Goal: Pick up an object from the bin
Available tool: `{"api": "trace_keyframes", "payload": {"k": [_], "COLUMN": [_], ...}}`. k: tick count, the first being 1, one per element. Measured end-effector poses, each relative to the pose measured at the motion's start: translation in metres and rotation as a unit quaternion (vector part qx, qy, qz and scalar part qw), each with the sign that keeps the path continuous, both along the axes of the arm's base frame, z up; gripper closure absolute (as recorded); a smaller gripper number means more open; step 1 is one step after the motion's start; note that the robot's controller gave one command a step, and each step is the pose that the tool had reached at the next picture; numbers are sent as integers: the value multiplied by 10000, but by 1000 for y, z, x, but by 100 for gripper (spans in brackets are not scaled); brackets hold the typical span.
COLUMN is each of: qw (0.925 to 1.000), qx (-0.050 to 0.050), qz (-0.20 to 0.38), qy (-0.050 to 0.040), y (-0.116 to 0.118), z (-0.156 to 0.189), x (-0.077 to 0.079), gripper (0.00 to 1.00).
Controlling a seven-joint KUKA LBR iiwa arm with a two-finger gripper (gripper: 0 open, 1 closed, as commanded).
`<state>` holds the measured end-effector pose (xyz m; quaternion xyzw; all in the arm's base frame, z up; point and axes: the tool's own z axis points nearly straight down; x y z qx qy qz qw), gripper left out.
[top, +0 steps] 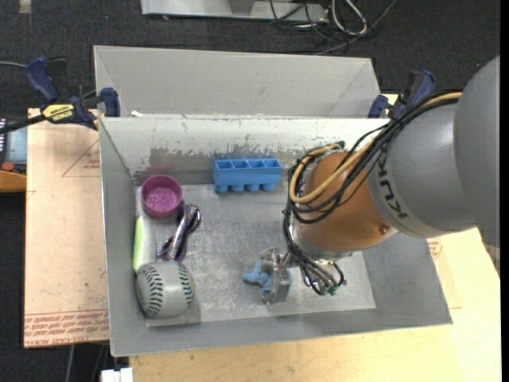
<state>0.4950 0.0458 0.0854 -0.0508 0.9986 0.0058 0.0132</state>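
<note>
End effector (277,283) sits low at the floor of the grey metal bin (231,241), front middle, right beside a small light-blue plastic piece (255,276); contact unclear. Released or clenched: can't tell. The piece rests on the bin floor, so the pick looks not done, with grasp and lift probably left. Blue compartment tray (246,174), magenta round cup (161,195) and grey striped ball (165,290) lie well apart.

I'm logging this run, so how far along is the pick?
Done: the pincer is down in the bin, at its front middle. In hand: it stands right beside a small light-blue thing lying on the floor; whether it grips it I cannot tell. Left: lifting it out. The blue tray, purple cup and grey ball lie apart.
</note>
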Motion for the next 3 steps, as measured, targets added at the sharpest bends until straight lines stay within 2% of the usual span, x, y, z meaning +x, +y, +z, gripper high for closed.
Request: {"api": "trace_keyframes", "payload": {"k": [1, 2, 3], "qw": [10000, 10000, 10000], "qx": [-4, 4, -2], "qz": [44, -11, 90], "qy": [-9, -17, 17], "y": [-2, -8, -10], "z": [90, 37, 103], "x": [7, 8, 2], "gripper": [100, 100, 100]}}
